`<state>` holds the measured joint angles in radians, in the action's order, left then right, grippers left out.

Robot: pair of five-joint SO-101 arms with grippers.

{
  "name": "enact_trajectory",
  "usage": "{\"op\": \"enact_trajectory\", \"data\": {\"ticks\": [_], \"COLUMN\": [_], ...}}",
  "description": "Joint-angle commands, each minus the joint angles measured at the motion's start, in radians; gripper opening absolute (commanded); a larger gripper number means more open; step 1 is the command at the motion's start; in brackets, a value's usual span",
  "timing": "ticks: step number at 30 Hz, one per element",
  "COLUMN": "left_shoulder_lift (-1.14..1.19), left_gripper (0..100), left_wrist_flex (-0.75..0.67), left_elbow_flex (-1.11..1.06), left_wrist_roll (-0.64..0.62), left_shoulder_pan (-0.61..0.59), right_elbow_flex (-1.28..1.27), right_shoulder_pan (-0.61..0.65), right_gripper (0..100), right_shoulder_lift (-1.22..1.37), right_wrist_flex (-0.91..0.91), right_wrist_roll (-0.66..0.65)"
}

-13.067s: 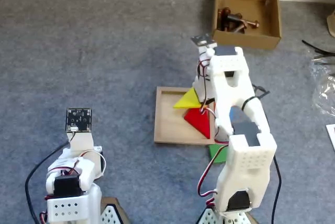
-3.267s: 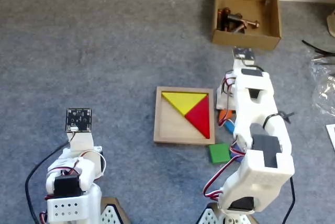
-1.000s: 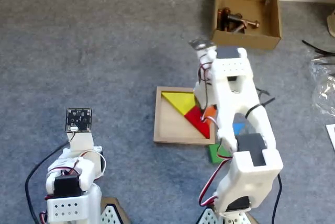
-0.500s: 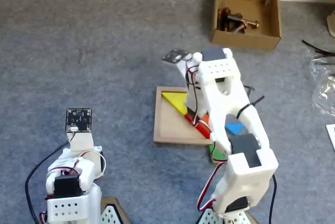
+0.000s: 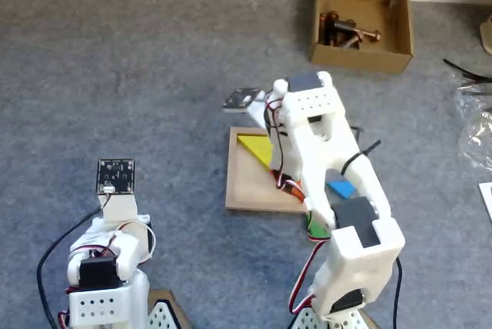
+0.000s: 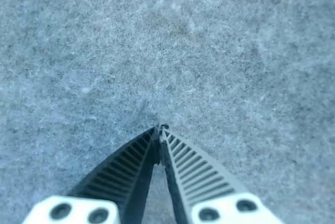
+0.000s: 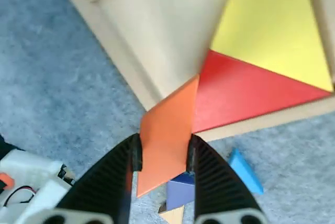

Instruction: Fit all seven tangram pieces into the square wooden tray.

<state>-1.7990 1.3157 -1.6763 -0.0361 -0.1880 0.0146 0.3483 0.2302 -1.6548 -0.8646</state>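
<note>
My right gripper (image 7: 164, 145) is shut on a flat orange piece (image 7: 166, 140). The piece hangs over the rim of the square wooden tray (image 7: 162, 30), beside the red triangle (image 7: 246, 96). A yellow triangle (image 7: 272, 35) lies flat in the tray against the red one. In the high view the right arm (image 5: 319, 144) covers much of the tray (image 5: 246, 183), with part of the yellow triangle (image 5: 257, 148) showing. My left gripper (image 6: 158, 129) is shut with nothing in it, low over bare carpet.
On the carpet beside the tray lie a light blue triangle (image 5: 340, 188), a green piece (image 5: 315, 227), a dark blue piece (image 7: 180, 190) and a tan piece (image 7: 171, 214). A cardboard box (image 5: 361, 21) of metal parts stands at the back right. The left arm (image 5: 108, 260) sits folded at the front left.
The right arm has swung left from the loose pieces over the tray, carrying the orange piece. The left arm has kept still.
</note>
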Motion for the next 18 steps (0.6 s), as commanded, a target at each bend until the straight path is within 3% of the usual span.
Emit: {"op": "enact_trajectory", "data": {"ticks": [1, 8, 18], "left_shoulder_lift": [0.007, 0.007, 0.007], "left_gripper": [0, 0, 0], "left_wrist_flex": [0.008, 0.008, 0.008], "left_elbow_flex": [-0.021, -0.021, -0.021], "left_wrist_roll": [-0.002, -0.002, -0.002], "left_shoulder_pan": [-0.008, -0.008, -0.008], "right_elbow_flex": [0.058, -0.028, -0.111], "right_shoulder_pan": [0.053, 0.124, 0.12], "right_gripper": [0.5, 0.5, 0.5], "right_shoulder_lift": [-0.031, -0.035, -0.033], "right_wrist_flex": [-0.013, 0.093, 0.206], "right_wrist_roll": [-0.015, -0.011, -0.015]}}
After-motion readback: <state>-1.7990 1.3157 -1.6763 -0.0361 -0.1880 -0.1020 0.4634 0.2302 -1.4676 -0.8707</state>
